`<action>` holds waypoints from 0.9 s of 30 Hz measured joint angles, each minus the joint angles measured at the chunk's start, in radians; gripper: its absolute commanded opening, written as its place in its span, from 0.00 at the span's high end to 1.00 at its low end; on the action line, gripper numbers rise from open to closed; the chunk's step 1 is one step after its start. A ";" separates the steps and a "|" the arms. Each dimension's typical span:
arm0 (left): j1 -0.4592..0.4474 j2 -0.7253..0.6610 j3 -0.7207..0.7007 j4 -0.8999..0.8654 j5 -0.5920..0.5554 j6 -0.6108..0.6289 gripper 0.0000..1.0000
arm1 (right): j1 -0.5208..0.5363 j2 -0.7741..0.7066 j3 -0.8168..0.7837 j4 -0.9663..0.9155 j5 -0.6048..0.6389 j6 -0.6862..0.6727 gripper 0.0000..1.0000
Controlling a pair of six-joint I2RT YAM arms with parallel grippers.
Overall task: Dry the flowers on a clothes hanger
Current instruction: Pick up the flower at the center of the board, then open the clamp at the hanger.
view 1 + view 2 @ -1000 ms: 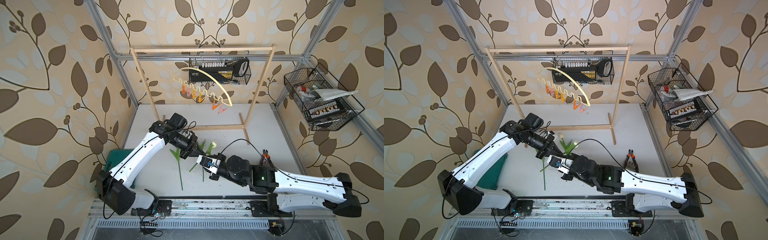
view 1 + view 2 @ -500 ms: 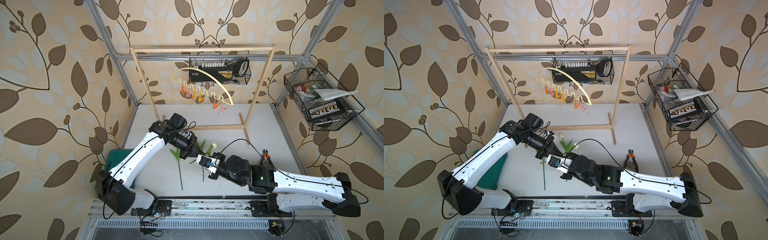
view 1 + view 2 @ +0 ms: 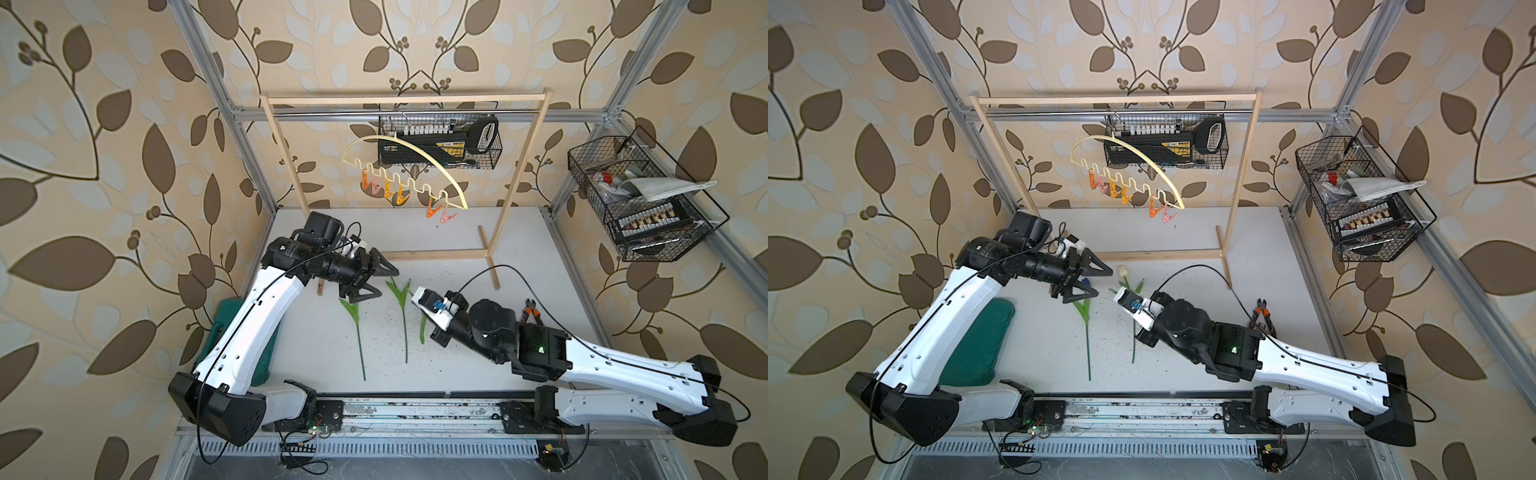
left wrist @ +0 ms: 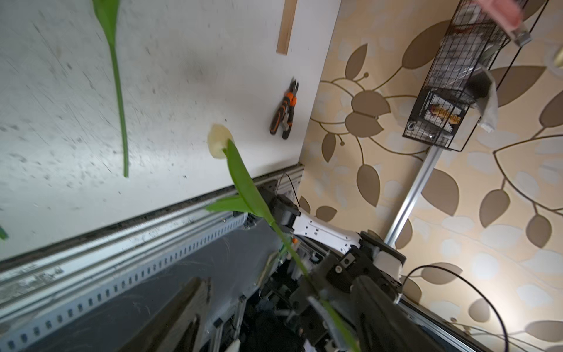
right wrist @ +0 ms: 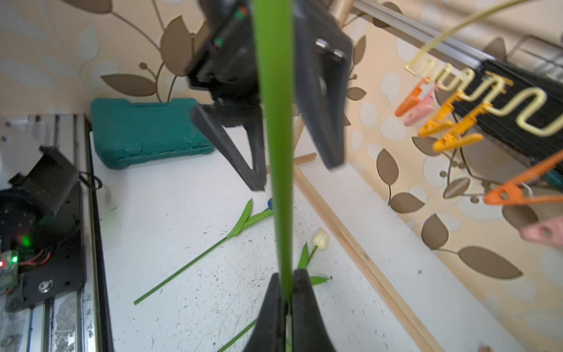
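Green case point(image 3: 224, 332) sits at the table's point(image 3: 457, 361) left edge. Beside it the left fingers point(image 3: 384, 267) gape wide over the blue tulip point(image 3: 1088, 345), with a cream tulip point(image 3: 1122, 271) lying just beyond. The right fingers point(image 5: 301, 301) pinch a third tulip point(image 5: 275, 183) aloft, well apart from the clothes hanger point(image 3: 388, 136) on the wooden rack point(image 3: 399, 99). Pliers point(image 3: 530, 309) lie near the right edge, with bare table behind them. The yellow label point(image 3: 451, 145) on the black case is too small to read.

Three flowers point(image 5: 275, 152), one clothes hanger point(image 3: 390, 137)
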 measured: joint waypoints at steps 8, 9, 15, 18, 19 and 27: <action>-0.027 -0.172 -0.123 0.213 -0.213 0.159 0.31 | -0.442 -0.190 -0.106 -0.103 -0.204 0.280 0.95; -0.044 -0.177 -0.130 0.236 -0.237 0.175 0.31 | -0.478 -0.190 -0.114 -0.116 -0.230 0.302 0.95; -0.241 -0.100 -0.080 0.370 -0.413 0.338 0.33 | -0.663 -0.186 -0.170 -0.165 -0.401 0.423 0.95; -0.315 -0.047 -0.053 0.449 -0.485 0.435 0.32 | -0.689 -0.186 -0.188 -0.173 -0.455 0.463 0.94; -0.326 -0.036 -0.053 0.472 -0.500 0.460 0.32 | -0.690 -0.186 -0.192 -0.176 -0.469 0.472 0.94; -0.342 0.045 -0.042 0.638 -0.606 0.618 0.35 | -0.690 -0.161 -0.192 -0.183 -0.548 0.492 0.94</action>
